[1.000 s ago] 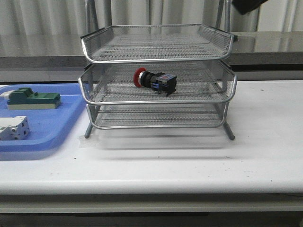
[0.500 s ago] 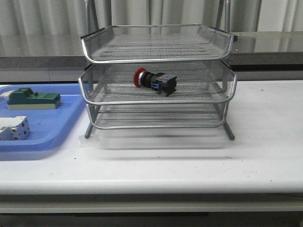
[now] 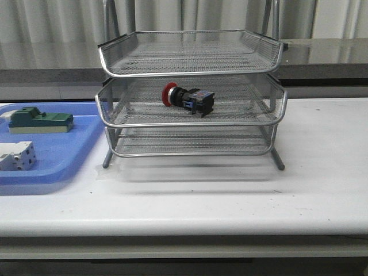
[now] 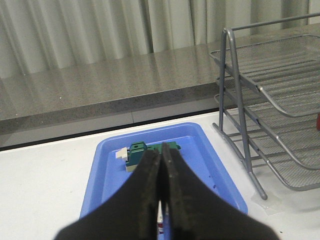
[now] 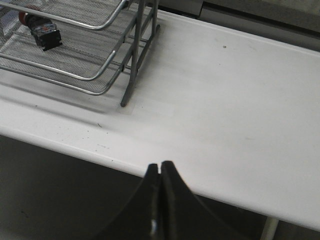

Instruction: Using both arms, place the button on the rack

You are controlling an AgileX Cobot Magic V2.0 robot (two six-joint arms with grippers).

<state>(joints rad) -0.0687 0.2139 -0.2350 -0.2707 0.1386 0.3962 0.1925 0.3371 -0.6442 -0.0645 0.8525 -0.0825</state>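
The button (image 3: 188,98), red cap to the left and black-and-blue body to the right, lies on its side on the middle tier of the silver wire-mesh rack (image 3: 190,69). It also shows in the right wrist view as the button (image 5: 40,27) on the mesh. No arm appears in the front view. My left gripper (image 4: 160,154) is shut and empty, held in front of the blue tray. My right gripper (image 5: 160,166) is shut and empty, off the table's front edge, well away from the rack (image 5: 95,55).
A flat blue tray (image 3: 63,161) sits left of the rack, holding a green-and-beige block (image 3: 40,121) and a white terminal block (image 3: 16,156). The tray (image 4: 210,165) and green block (image 4: 137,152) show in the left wrist view. A grey ledge and curtains run behind.
A black arm part at the top right of the front view earlier has left the view. The button and rack have not moved.
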